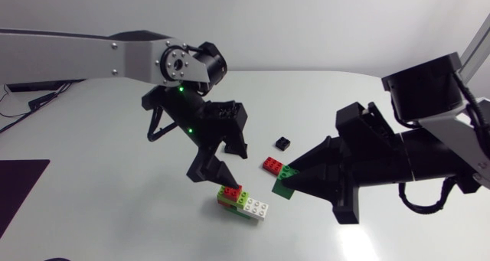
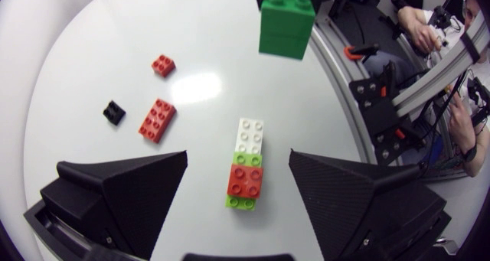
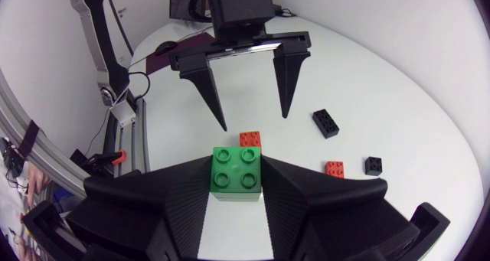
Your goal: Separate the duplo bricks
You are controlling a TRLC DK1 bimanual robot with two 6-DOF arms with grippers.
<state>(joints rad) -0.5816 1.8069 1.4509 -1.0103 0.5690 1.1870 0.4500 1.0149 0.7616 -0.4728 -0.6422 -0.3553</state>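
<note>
**A:** What has the right hand [image 3: 239, 190] got?

**B:** It is pinching a dark green piece [image 3: 237, 168] between both fingers. The piece is held up off the worktop [image 1: 115, 177] and touches no other brick. I'd judge that one still needs pulling apart.

**A:** And the left hand [image 2: 239, 163]?

**B:** It is spread wide and grips nothing. It hangs over the brick cluster [image 2: 245, 169] with a finger to either side. In the head view one fingertip looks very near the cluster, but I can't tell whether it touches.

**A:** What is in the cluster?

**B:** A white brick [image 2: 249, 135] and a red brick [image 2: 245, 181], with light green showing between them and at the red end. It lies on the worktop, and the pieces look joined.

**A:** And farther out?

**B:** A long red brick [image 2: 157, 119], a small red brick [image 2: 162, 64] and a small black brick [image 2: 114, 112], each lying loose and apart from the others.

**A:** So which step is this?

**B:** Midway, I'd say: the green piece and the cluster are yet to be split. Next, the left hand should grip the green piece while the right holds it up. Then one hand has to pin the cluster while the other grips a single brick squarely and pulls along the studs. A loose pinch would probably just drag the whole cluster.
</note>
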